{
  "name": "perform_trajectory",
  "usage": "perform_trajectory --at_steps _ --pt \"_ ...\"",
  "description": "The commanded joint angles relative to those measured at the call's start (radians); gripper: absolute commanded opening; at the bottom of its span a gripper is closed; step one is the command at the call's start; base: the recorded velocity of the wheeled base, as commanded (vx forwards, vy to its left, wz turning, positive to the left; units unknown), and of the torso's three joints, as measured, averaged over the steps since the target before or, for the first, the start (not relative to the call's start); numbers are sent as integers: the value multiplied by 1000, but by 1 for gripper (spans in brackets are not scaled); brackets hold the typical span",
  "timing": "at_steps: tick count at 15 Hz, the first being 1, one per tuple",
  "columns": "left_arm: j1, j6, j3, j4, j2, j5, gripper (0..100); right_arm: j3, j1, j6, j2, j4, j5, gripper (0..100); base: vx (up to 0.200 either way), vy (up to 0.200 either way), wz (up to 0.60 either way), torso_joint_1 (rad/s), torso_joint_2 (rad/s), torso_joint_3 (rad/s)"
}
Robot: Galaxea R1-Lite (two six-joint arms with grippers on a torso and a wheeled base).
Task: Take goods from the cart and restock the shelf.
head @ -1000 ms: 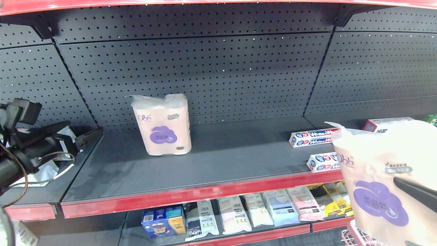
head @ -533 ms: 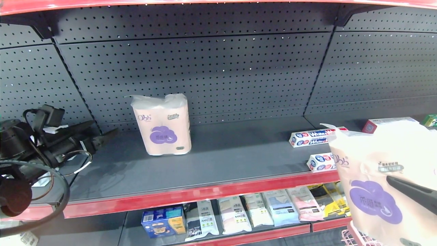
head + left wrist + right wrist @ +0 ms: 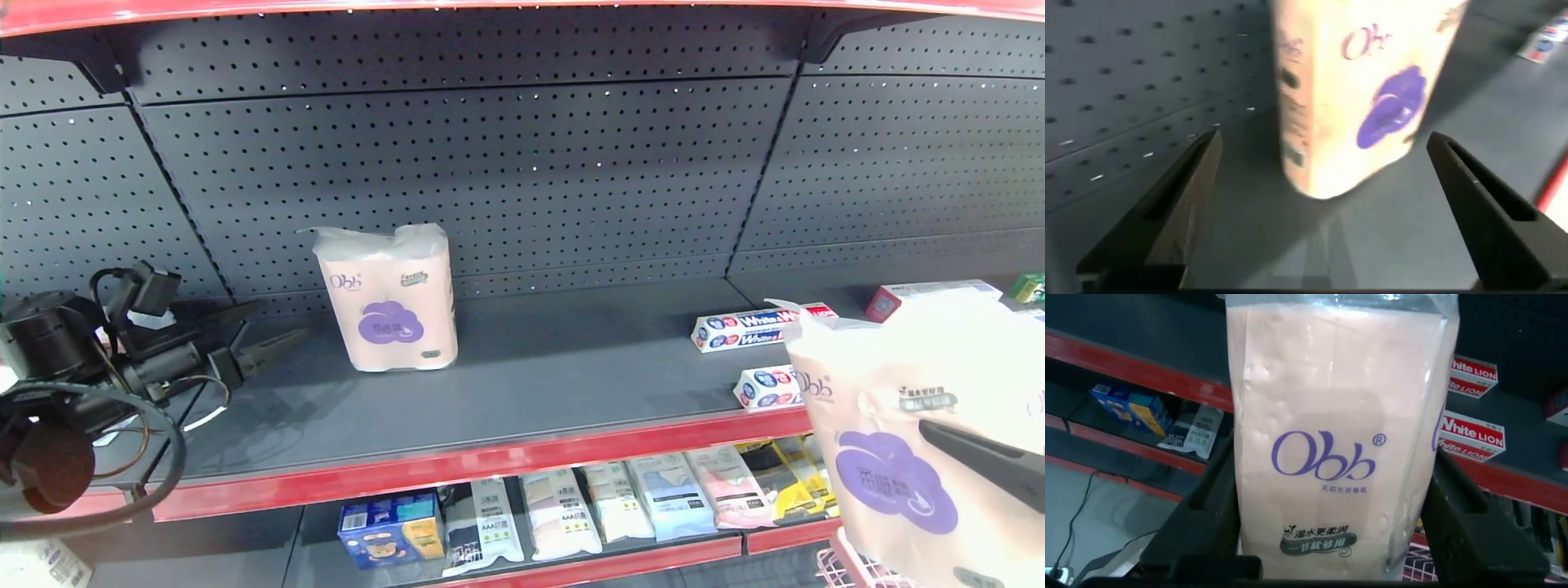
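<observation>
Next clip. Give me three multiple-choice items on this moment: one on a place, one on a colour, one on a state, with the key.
1. Where does the pale pink plastic-wrapped tissue pack that no pincer holds stand?
A) on the dark grey metal shelf board
B) on the shelf below
C) in a basket

2. What colour is that board's front edge strip?
A) yellow
B) red
C) green

3. How is the left pincer?
A) shut on a box
B) shut on the pack
C) open and empty

Key:
1 A: the pack stands upright on the board, near the perforated back panel.
2 B: a red strip runs along the board's front.
3 C: the left wrist view shows its fingers spread wide, with the pack beyond them and untouched.
</observation>
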Motion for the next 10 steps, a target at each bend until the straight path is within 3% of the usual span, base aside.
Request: perform_trajectory --at_steps 1,4,10 --pt "-1 -1 -7 5 25 -35 100 -4 -2 1 15 -1 0 0 0 0 0 0 0 0" --pt "6 0 -47 -21 97 -99 100 -1 -8 -5 13 -1 -2 0 0 0 0 0 0 0" --pt "16 -6 -156 -11 160 -104 100 9 -6 -17 4 1 -5 0 0 0 0 0 0 0"
